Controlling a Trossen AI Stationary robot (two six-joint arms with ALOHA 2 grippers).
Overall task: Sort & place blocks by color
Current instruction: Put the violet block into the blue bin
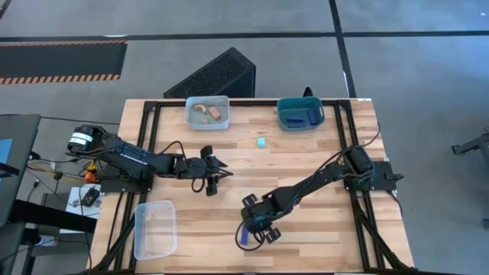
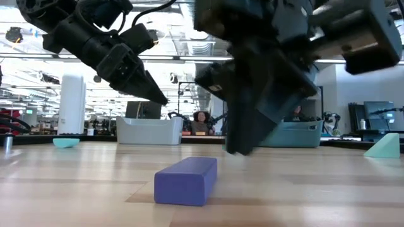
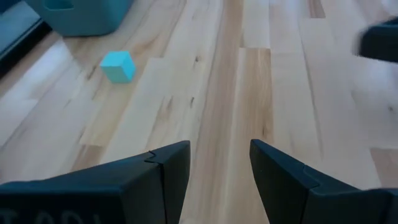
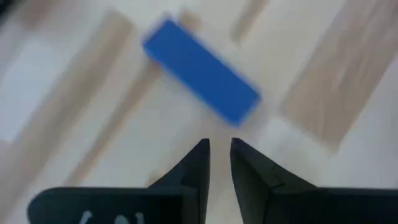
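Observation:
A dark blue slim bar (image 1: 243, 237) lies flat on the table near its near edge; it also shows in the low view (image 2: 186, 181) and the right wrist view (image 4: 200, 70). My right gripper (image 1: 257, 228) (image 4: 219, 150) hovers just beside and above it, fingers almost together, touching nothing. A little cyan cube (image 1: 261, 142) (image 3: 118, 66) rests on the table toward the far side. My left gripper (image 1: 219, 174) (image 3: 219, 155) is open over bare wood at mid-table, pointing right across the table. Tan wooden pieces (image 1: 208, 112) lie in a clear bin.
A clear bin (image 1: 191, 103) with the tan pieces and a teal bin (image 1: 284, 121) holding dark blue bars stand at the far edge. Another clear bin (image 1: 155, 228) sits at the near left. Bare wood lies between the two arms. A dark box (image 1: 214, 75) stands beyond the table.

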